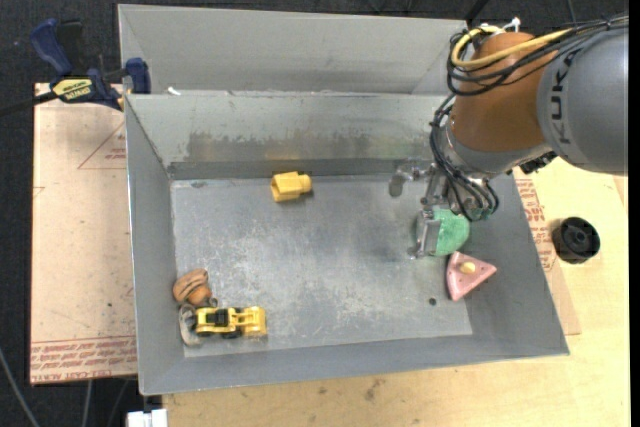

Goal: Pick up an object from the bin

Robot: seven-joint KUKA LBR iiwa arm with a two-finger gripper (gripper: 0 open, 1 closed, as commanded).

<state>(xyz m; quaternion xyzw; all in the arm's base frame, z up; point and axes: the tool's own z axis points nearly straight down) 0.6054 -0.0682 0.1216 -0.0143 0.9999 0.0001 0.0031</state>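
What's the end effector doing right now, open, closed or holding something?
End effector: cannot be told, open or closed; it is down by the green lump at the right of the bin.

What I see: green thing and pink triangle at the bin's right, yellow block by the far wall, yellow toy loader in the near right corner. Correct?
No: the camera view shows the yellow toy loader in the near left corner. The rest stands.
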